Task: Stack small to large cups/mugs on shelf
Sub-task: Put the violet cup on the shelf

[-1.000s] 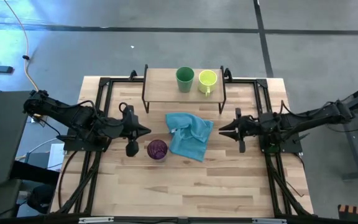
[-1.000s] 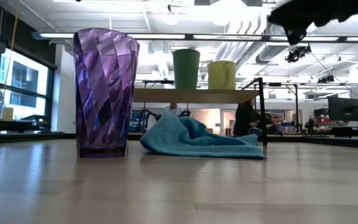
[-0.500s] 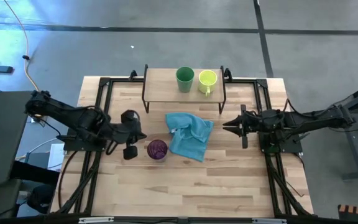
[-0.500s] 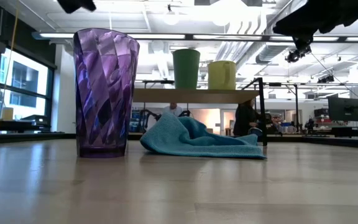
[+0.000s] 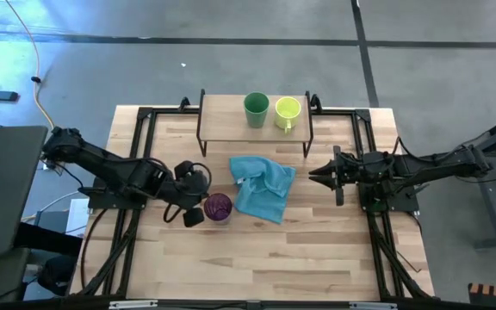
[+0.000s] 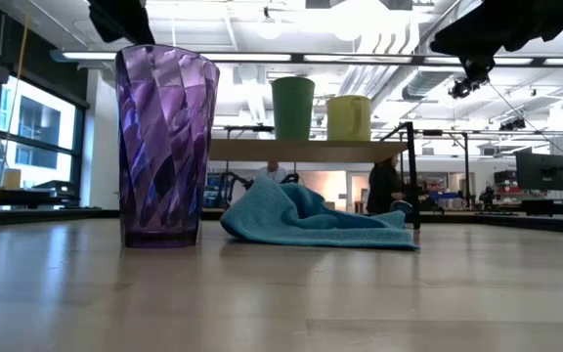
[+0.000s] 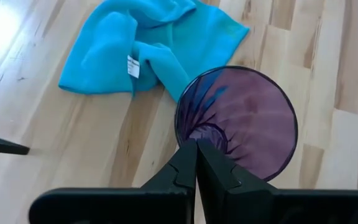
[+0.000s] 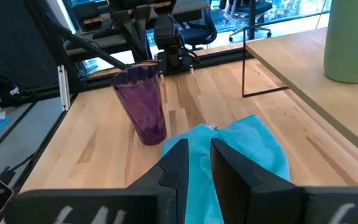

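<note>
Left claw closed, empty, above purple tumbler rim; wrist view alone shows it. Right claw parted, empty, raised to the right of blue cloth.

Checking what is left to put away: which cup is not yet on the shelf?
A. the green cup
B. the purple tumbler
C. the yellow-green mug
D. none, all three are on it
B: the purple tumbler stands on the table beside the blue cloth, while the green cup and yellow-green mug sit on the shelf.
</note>
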Controlling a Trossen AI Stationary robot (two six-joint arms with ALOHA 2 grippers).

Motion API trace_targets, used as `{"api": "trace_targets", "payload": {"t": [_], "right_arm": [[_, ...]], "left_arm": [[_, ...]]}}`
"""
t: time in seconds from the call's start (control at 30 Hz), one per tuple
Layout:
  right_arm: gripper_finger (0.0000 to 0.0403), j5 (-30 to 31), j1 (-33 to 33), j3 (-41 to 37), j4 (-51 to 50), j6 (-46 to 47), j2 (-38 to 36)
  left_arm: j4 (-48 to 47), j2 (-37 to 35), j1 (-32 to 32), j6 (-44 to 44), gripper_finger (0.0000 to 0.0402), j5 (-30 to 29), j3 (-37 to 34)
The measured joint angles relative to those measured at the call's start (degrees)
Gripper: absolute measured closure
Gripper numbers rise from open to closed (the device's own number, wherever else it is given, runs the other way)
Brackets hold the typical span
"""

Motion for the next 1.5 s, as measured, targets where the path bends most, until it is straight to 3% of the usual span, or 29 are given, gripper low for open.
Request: {"api": "trace_targets", "payload": {"t": [0.4, 0.57, 1.1, 1.27, 1.5], "right_arm": [[0.0346, -0.51, 0.0, 0.0, 0.02, 0.11, 0.0], [0.0346, -0.49, 0.0, 0.0, 0.0, 0.55, 0.0], [0.0346, -0.83, 0.02, 0.02, -0.87, 1.35, 0.02], [0.0346, -0.9, 0.02, 0.02, -0.87, 1.37, 0.02], [0.0346, -0.9, 0.02, 0.02, -0.89, 1.59, 0.02]], "left_arm": [[1.62, 0.32, 0.46, -1.12, 0.0401, -0.04, 0.0], [2.13, 0.32, 3.24, -1.0, 0.0396, 4.05, 0.0], [4.66, 0.65, 5.66, 1.11, 0.023, 5.22, 0.0], [4.7, 1.58, 5.66, 0.92, 0.0214, 5.44, -0.01], [5.99, 4.84, 5.66, 1.32, 0.0223, 6.24, 0.0]]}}
